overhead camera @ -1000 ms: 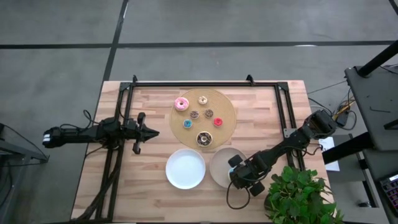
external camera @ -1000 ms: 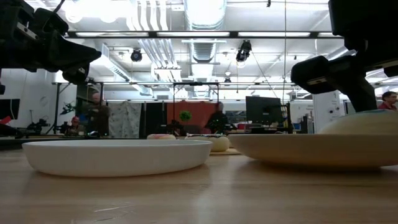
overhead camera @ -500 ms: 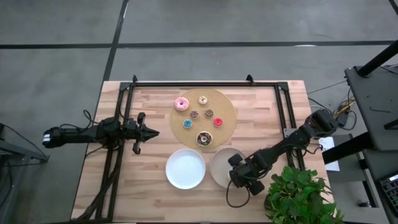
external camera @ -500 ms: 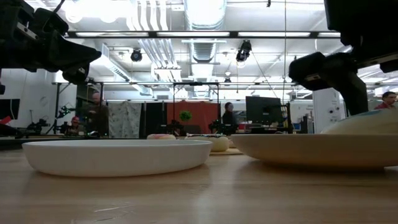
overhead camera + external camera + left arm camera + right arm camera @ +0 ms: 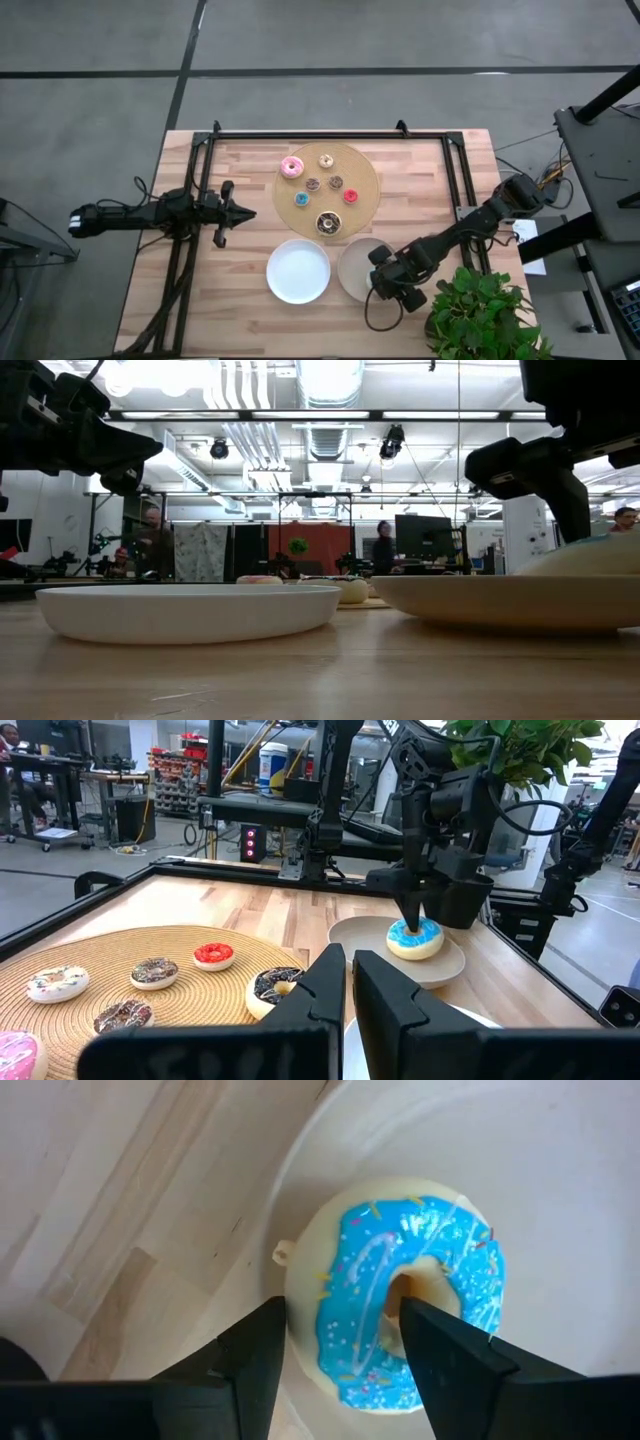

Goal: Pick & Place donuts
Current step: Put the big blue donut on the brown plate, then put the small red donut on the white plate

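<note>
Free: white plate (image 5: 298,271) lay bare, open tabletop (image 5: 250,290) beside it | Blocked: potted plant (image 5: 478,312) crowded right arm; woven mat (image 5: 327,186) carried seven donuts.

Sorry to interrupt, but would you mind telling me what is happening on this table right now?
The robot is moving toy donuts from the round woven mat to plates. The right gripper is open over the light blue donut, which lies in the right-hand beige plate. The white plate has nothing in it. Seven donuts sit on the mat. The left gripper waits shut at the table's left.
</note>
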Motion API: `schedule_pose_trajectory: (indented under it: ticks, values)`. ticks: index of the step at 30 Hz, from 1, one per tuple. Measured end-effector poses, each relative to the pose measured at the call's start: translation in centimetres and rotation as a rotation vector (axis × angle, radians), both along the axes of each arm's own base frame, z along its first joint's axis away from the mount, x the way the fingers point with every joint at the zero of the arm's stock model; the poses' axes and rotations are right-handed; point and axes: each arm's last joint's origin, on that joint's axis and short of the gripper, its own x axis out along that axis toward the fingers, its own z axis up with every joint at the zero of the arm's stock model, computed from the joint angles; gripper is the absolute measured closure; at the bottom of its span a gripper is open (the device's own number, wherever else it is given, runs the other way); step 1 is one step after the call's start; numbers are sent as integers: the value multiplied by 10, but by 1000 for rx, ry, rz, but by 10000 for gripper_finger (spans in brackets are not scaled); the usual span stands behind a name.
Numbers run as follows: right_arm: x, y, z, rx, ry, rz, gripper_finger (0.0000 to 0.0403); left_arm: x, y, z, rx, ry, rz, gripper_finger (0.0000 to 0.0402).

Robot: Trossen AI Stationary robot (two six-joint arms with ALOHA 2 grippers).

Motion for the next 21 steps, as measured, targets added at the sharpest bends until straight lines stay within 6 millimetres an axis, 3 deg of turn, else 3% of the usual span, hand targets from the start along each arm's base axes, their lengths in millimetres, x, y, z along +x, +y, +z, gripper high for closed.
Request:
schedule_pose_trajectory:
  ticks: [13, 21]
  values:
    - [-1, 0, 4, 30, 3, 14, 213, 0, 0, 0, 0, 0, 0, 402]
    - [-1, -3, 34, 74, -100, 2, 213, 0, 0, 0, 0, 0, 0, 402]
